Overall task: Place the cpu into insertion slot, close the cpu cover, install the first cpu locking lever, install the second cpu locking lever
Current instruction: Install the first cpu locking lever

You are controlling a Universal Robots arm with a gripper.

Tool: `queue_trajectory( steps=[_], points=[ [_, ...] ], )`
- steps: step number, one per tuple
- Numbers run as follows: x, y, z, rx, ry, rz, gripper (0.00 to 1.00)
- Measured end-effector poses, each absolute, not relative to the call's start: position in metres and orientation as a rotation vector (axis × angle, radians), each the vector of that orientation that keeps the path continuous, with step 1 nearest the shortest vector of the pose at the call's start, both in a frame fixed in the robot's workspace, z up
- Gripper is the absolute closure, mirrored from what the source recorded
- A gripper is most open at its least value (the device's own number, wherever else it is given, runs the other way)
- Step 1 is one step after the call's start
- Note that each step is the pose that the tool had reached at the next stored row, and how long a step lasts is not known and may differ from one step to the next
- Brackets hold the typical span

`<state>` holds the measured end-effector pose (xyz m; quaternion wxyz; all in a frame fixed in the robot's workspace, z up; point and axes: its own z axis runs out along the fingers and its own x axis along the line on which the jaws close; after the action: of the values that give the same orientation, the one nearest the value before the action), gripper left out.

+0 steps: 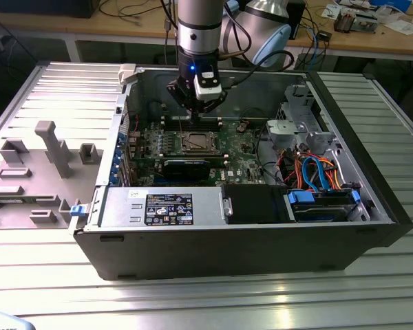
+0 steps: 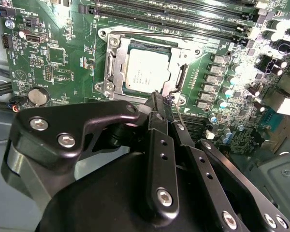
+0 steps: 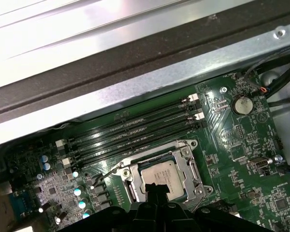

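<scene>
Gripper (image 2: 157,104) — fingers closed, empty, above socket edge | cpu (image 2: 146,71) seated in insertion slot (image 2: 108,72) — cpu cover (image 3: 192,170) down | print illegible

cpu (image 2: 146,70) in insertion slot (image 2: 112,72), cpu cover (image 2: 180,79) over it
</scene>
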<state>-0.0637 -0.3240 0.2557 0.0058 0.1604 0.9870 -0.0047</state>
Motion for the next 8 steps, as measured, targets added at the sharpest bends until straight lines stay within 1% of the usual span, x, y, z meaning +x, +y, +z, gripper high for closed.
queue_trajectory(
  steps=[8],
  points=[
    [-0.0637, -0.3240, 0.2557, 0.481, 3.093, -0.014, 0.89]
  ],
)
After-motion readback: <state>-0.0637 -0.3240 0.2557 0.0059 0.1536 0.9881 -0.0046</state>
